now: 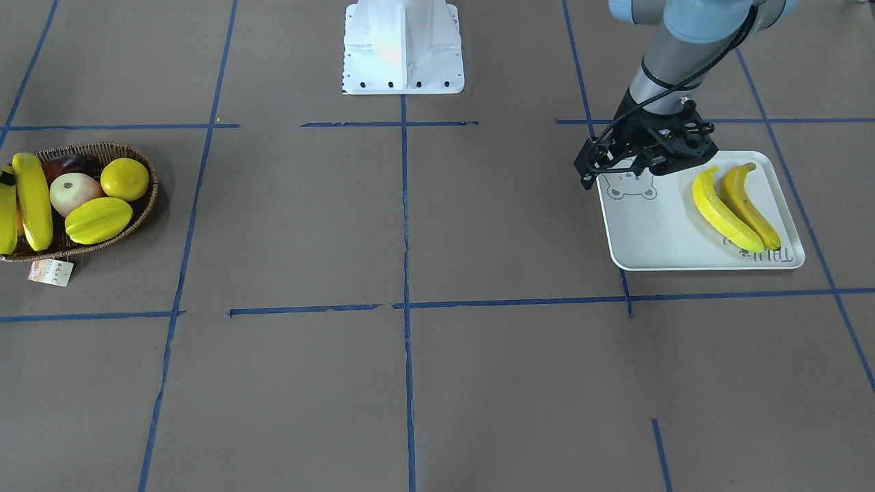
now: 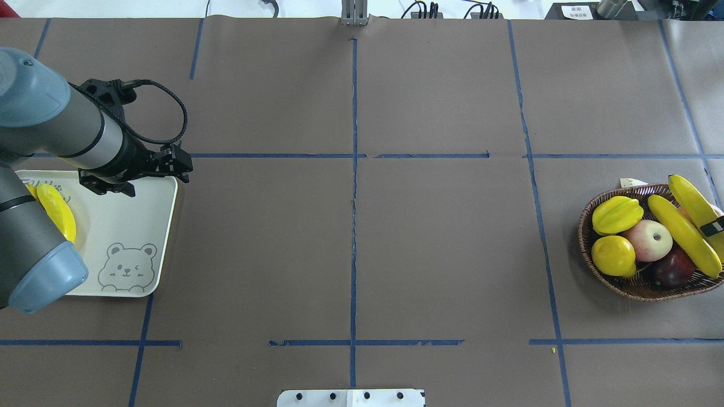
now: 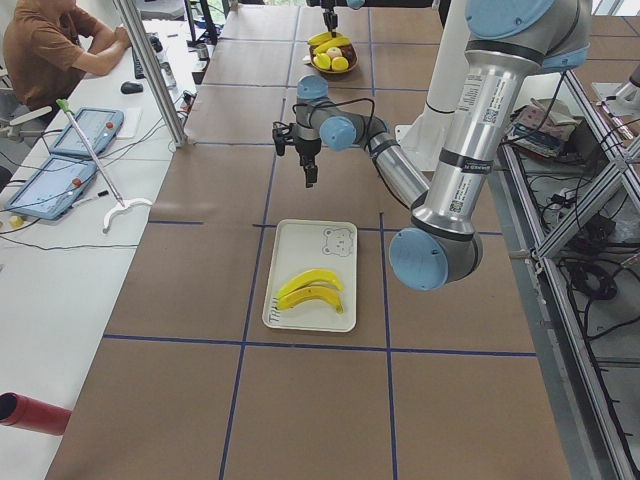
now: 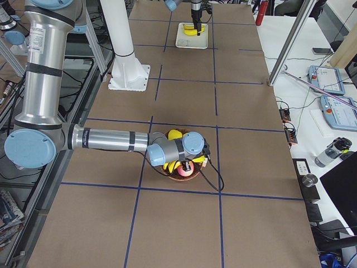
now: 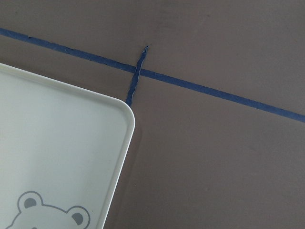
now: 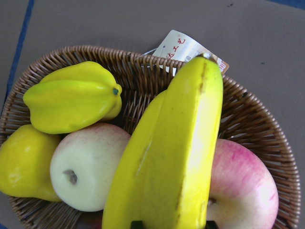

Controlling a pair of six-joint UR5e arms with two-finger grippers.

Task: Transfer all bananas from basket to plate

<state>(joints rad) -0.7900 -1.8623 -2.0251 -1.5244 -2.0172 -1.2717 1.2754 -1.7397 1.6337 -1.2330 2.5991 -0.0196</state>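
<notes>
Two bananas (image 1: 726, 213) lie side by side on the white bear-print plate (image 1: 656, 236). My left gripper (image 1: 589, 174) hangs above the plate's corner by the bear face; it is empty and seems open, and its fingers do not show in its wrist view, which sees only the plate corner (image 5: 62, 143). Two more bananas lie in the wicker basket (image 2: 639, 287). One banana (image 2: 684, 237) lies free. My right gripper (image 2: 714, 227) is closing on the other banana (image 6: 176, 143), with a dark fingertip on each side of it.
The basket also holds a star fruit (image 2: 616, 215), a yellow citrus fruit (image 2: 613, 255), a pale apple (image 2: 650, 240) and a dark fruit (image 2: 673, 270). A paper tag (image 1: 50, 272) lies beside it. The robot's white base (image 1: 403, 48) stands mid-table. An operator (image 3: 50, 50) sits at the side desk.
</notes>
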